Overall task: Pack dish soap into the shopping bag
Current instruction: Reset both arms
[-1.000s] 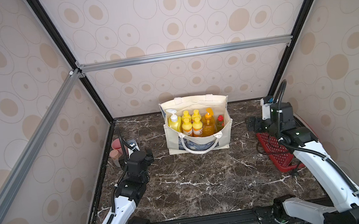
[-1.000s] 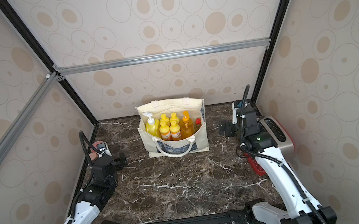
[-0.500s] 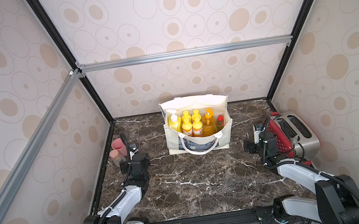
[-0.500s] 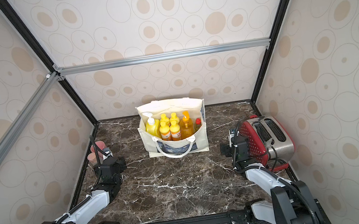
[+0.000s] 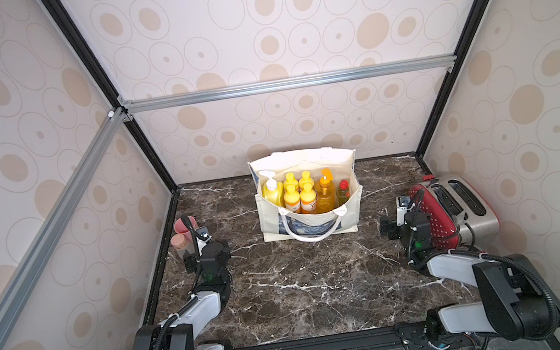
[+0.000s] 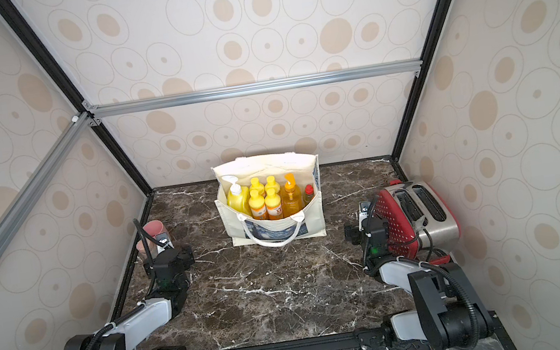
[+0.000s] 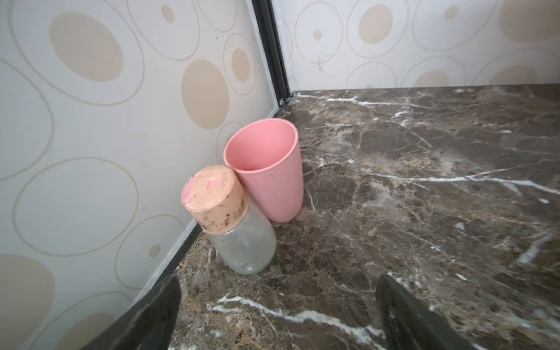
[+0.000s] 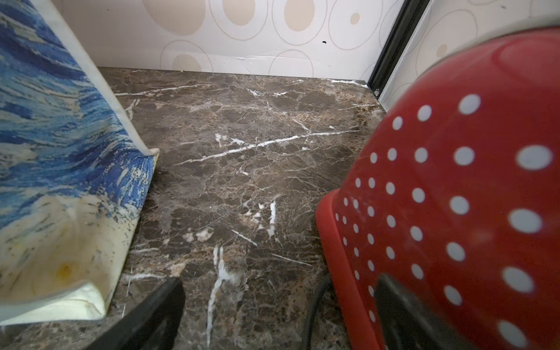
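Bright, even light (blurred wrist edges)

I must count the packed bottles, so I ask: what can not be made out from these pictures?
- Bottles in the shopping bag, both top views: its front hides their lower parts; labels are too small; any bottle behind is unseen.
- Red dotted object, right wrist view: blurred, cut off by the edge.
- Jaws, both wrist views: only tips show, cut off by the bottom edge.

cream walls (image 5: 269, 28) with beige ovals, dark veined marble floor (image 5: 305, 284), aluminium rail (image 5: 277, 85)
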`<move>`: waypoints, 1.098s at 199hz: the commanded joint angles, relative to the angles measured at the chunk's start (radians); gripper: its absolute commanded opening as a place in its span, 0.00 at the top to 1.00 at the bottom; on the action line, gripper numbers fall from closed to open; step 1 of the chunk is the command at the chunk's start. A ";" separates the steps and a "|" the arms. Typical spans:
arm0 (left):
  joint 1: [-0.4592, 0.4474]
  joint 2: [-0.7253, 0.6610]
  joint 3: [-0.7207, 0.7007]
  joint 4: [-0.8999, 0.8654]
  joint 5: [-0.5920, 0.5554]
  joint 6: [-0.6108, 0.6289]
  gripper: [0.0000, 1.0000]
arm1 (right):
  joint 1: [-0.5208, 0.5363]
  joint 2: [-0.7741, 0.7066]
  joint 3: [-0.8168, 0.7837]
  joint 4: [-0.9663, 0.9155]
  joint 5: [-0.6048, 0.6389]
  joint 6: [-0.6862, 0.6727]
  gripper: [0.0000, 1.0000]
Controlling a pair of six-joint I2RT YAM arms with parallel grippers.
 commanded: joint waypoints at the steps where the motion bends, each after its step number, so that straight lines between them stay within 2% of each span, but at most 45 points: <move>1: 0.055 -0.001 -0.012 0.062 0.103 -0.034 0.01 | -0.013 0.019 -0.031 0.141 -0.021 0.003 0.00; 15: 0.085 0.020 -0.024 0.127 0.137 -0.031 0.01 | -0.031 0.053 -0.060 0.243 -0.030 0.023 0.00; 29: 0.101 0.063 -0.027 0.207 0.152 0.006 0.01 | -0.058 0.073 -0.056 0.246 -0.062 0.047 0.00; 41: 0.109 0.068 0.012 0.131 0.182 0.009 0.01 | -0.076 0.092 -0.060 0.265 -0.090 0.058 0.00; 59: 0.109 0.088 0.033 0.115 0.236 0.028 0.01 | -0.078 0.137 -0.080 0.336 -0.112 0.051 0.00; 69: 0.109 0.092 0.037 0.115 0.265 0.033 0.01 | -0.078 0.173 -0.095 0.397 -0.137 0.041 0.04; 73: 0.109 0.091 0.039 0.107 0.276 0.034 0.01 | -0.078 0.192 -0.100 0.426 -0.141 0.038 0.00; 86: 0.109 0.090 0.030 0.124 0.305 0.026 0.01 | -0.078 0.217 -0.108 0.486 -0.128 0.038 0.00; 107: 0.109 0.148 -0.044 0.346 0.304 -0.009 0.01 | -0.079 0.179 -0.094 0.393 -0.134 0.041 0.00; 120: 0.109 0.202 -0.035 0.383 0.292 -0.009 0.01 | -0.079 0.194 -0.086 0.403 -0.144 0.036 0.00; 140: 0.109 0.343 0.027 0.429 0.449 0.051 0.01 | -0.079 0.185 -0.078 0.371 -0.159 0.030 0.00; 146: 0.109 0.338 0.050 0.375 0.495 0.074 0.01 | -0.078 0.183 -0.074 0.362 -0.155 0.030 0.00; 156: 0.109 0.299 0.080 0.244 0.467 0.066 0.01 | -0.078 0.189 -0.070 0.367 -0.148 0.032 0.00; 167: 0.109 0.329 0.078 0.304 0.452 0.055 0.01 | -0.078 0.189 -0.054 0.334 -0.138 0.036 0.00; 179: 0.109 0.314 0.091 0.248 0.444 0.054 0.01 | -0.078 0.191 -0.025 0.281 -0.143 0.034 0.00; 219: 0.109 0.317 0.089 0.261 0.443 0.053 0.01 | -0.078 0.198 0.014 0.216 -0.165 0.024 0.00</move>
